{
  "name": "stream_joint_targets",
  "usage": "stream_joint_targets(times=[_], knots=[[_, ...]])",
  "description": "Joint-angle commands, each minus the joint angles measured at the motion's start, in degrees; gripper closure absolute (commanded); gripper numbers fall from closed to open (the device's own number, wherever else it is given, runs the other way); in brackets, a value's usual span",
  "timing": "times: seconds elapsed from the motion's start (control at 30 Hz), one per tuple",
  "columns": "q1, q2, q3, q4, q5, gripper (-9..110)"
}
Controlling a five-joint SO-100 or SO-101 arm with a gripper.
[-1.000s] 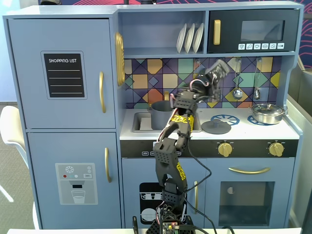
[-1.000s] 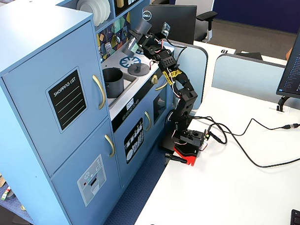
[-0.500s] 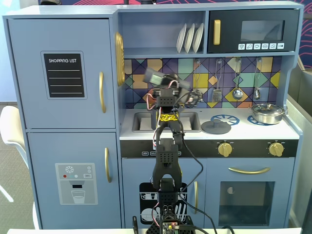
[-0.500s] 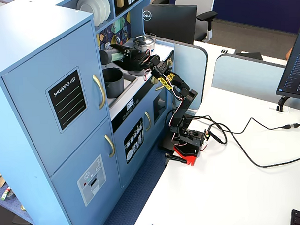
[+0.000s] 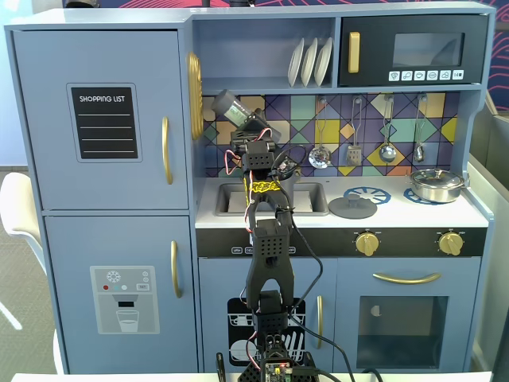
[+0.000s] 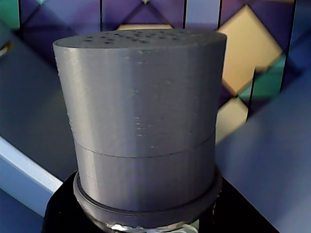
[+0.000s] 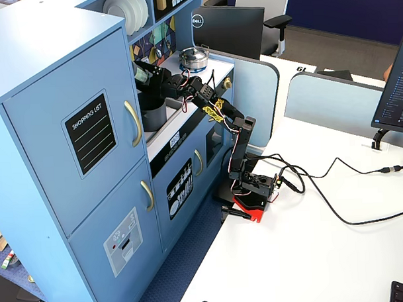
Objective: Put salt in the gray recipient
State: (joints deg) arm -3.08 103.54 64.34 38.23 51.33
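Above the gray recipient point(image 7: 152, 113), fingers point(image 7: 152, 72) clamp salt point(image 5: 231, 107).

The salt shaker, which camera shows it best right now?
The wrist view: the salt shaker fills the frame, with the holes in its cap visible. In both fixed views it is small: one shows it tilted above the sink area; the other shows only a sliver by the cabinet edge.
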Motion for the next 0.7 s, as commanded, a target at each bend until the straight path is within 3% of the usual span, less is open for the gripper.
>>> stream_joint_targets(times=[0.0,0.33,0.67], knots=[[3.3,1.2,0.0,-1.0,3.4,101],[5.9,0.8,6.9,-2.5,6.7,101],[-2.0,-5.8,-8.6,-4.4,4.4,101]])
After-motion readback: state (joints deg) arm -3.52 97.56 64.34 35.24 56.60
